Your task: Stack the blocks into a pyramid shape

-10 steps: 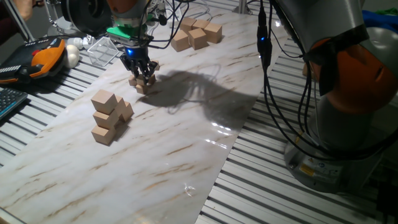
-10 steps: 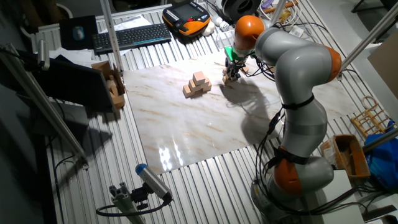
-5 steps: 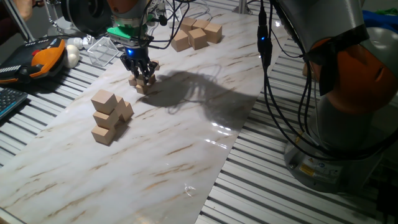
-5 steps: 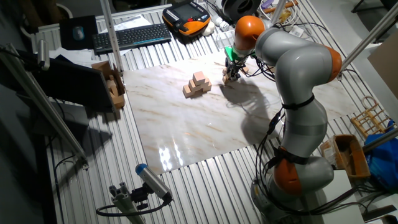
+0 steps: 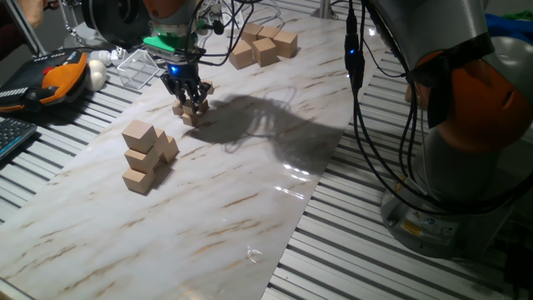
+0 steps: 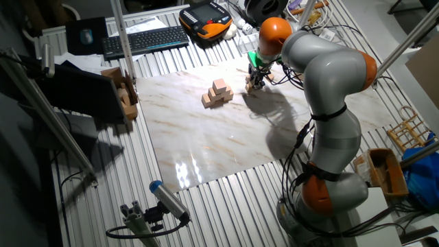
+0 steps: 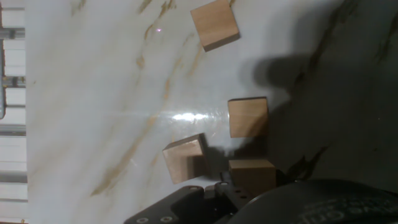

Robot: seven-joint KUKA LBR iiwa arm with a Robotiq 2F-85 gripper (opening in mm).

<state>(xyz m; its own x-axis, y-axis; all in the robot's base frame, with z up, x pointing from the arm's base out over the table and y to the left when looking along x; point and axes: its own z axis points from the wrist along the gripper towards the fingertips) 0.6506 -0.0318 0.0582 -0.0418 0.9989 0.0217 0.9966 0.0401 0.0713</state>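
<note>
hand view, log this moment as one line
view: hand | gripper: low over table | tiny light-tan wooden cubes: four visible, apart | stack: none yet

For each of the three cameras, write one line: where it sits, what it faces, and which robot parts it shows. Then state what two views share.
One fixed view: low beside the marble board, facing the end effector over the small blocks; arm base at right.
The other fixed view: high up, facing down on the whole arm.
Hand view: on the hand, facing down at the small blocks; housing along the bottom edge.
Shared: both fixed views show the medium-cube stack.
</note>
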